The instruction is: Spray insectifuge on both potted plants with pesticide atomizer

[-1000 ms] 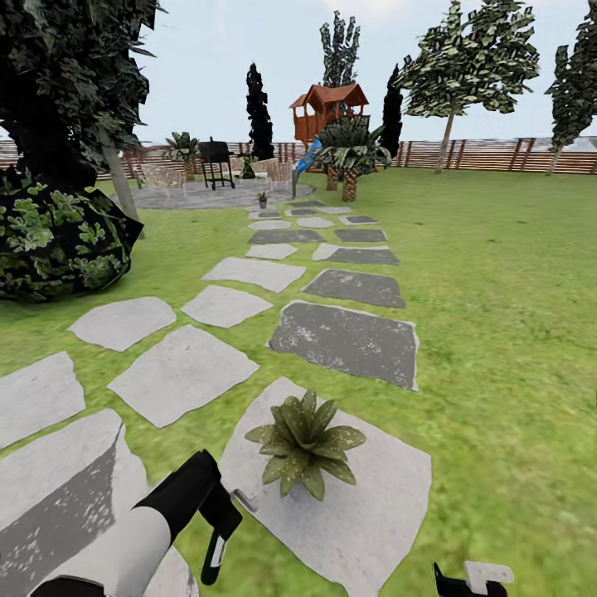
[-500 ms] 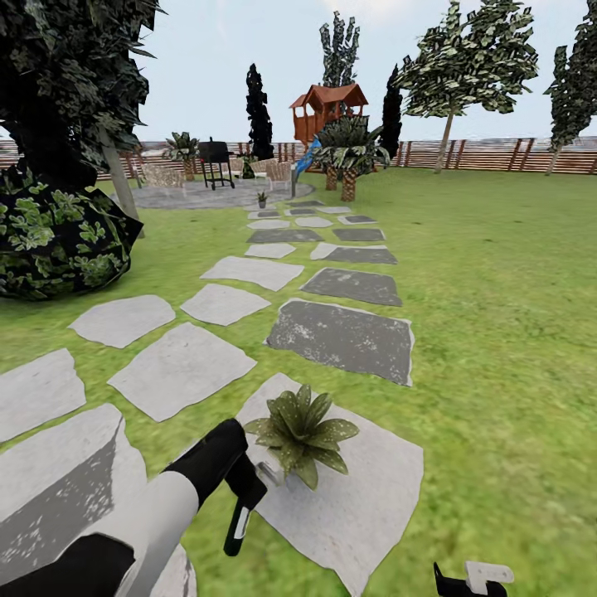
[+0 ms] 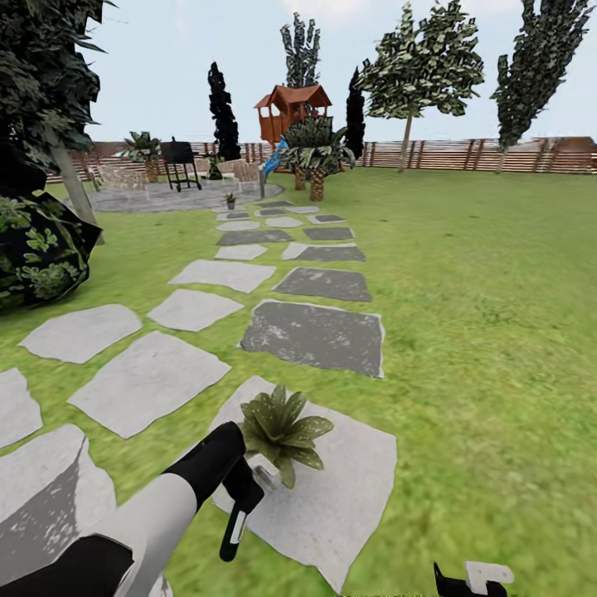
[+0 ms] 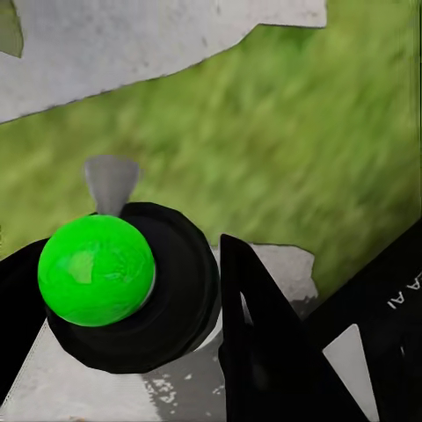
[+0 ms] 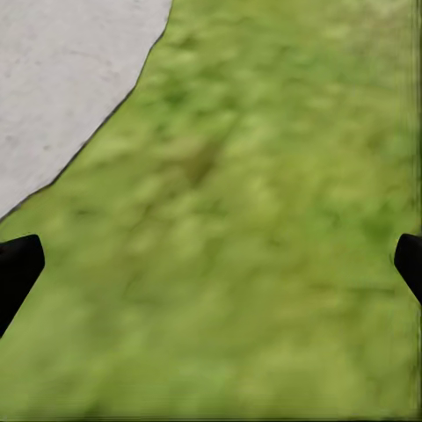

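So the left arm reaches out low over the stepping stones, and the left gripper [image 3: 246,489] is clamped on the pesticide atomizer [image 3: 267,473], whose pale trigger head pokes out right up against the leaves of the near potted plant [image 3: 282,429]. In the left wrist view the atomizer [image 4: 110,180] only shows as a grey nozzle tip sticking out past a bright green ball on a black round part, so the hold is better judged from the head camera.

That plant sits on a big pale stone slab [image 3: 332,506], with lawn [image 3: 489,332] all around it. Nothing stands between the nozzle and the leaves, they're basically touching.

A second small plant [image 3: 230,200], too tiny to make out properly, sits way up the path at the edge of the round paved patch [image 3: 141,199], well apart from the robot. The line of stepping stones [image 3: 315,332] runs between. Up there also: a black grill [image 3: 180,159], a palm [image 3: 315,149] and a wooden playhouse [image 3: 290,108], with the slatted fence [image 3: 464,153] behind. A dark leafy bush [image 3: 37,257] is off to the left of the path.

The right gripper [image 5: 211,264] hangs over plain grass, fingers spread wide with nothing between them; a stone edge [image 5: 70,79] is near
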Tool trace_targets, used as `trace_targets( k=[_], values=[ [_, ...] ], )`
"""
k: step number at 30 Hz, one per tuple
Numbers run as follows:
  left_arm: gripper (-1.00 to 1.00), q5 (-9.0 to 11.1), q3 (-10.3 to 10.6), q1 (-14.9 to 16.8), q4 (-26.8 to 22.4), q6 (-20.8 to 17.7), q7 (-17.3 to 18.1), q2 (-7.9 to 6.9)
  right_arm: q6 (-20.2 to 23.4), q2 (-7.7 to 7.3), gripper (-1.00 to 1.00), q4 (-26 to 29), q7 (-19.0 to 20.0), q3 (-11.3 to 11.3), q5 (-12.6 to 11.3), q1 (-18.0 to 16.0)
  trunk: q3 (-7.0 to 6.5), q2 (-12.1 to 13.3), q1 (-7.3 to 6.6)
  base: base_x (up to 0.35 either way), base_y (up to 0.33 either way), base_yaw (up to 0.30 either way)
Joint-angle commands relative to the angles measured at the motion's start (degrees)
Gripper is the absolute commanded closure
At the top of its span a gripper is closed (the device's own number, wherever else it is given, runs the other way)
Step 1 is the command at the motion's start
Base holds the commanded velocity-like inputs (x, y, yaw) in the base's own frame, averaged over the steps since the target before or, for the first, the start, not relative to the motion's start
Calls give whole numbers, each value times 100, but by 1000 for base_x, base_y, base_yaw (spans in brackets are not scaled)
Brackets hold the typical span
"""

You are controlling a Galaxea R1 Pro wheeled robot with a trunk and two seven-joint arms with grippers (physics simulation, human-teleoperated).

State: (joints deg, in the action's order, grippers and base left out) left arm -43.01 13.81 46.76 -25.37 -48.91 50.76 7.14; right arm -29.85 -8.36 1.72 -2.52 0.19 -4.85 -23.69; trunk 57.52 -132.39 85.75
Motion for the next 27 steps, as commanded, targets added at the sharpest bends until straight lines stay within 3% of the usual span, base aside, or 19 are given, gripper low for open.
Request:
trace_targets(
  k=[1,4,6,11,16,22,27],
  values=[
    [100,-59,7,-1,-8,-14,62,-2,-20,1,-100,-5,15,8,-51,-4,5,-2,-1,0,0,-244],
    [100,-57,-2,-149,-4,-6,17,-19,-20,1,-100,-5,15,8,-49,-4,5,-2,-1,0,0,-82],
    [100,-38,-19,-273,-5,2,-195,-34,-20,1,-100,-5,15,8,-46,-4,5,-2,-1,0,0,-8],
    [100,-1,-46,-284,-107,-3,-282,-9,-20,1,-100,-5,15,8,-47,-4,5,-2,-1,0,0,-1],
    [100,-4,-56,-261,-531,-98,-277,-1,-20,-17,-100,-5,15,8,-43,-4,5,-2,-1,0,0,0],
    [100,4,-38,-305,-333,-145,-268,-28,-20,-42,-100,-5,15,4,-43,-4,5,-2,-1,3,0,0],
    [100,18,-33,-307,-292,-142,-268,-21,-20,-43,-100,-5,15,2,-43,-4,5,-2,-1,221,-61,0]
  ],
)
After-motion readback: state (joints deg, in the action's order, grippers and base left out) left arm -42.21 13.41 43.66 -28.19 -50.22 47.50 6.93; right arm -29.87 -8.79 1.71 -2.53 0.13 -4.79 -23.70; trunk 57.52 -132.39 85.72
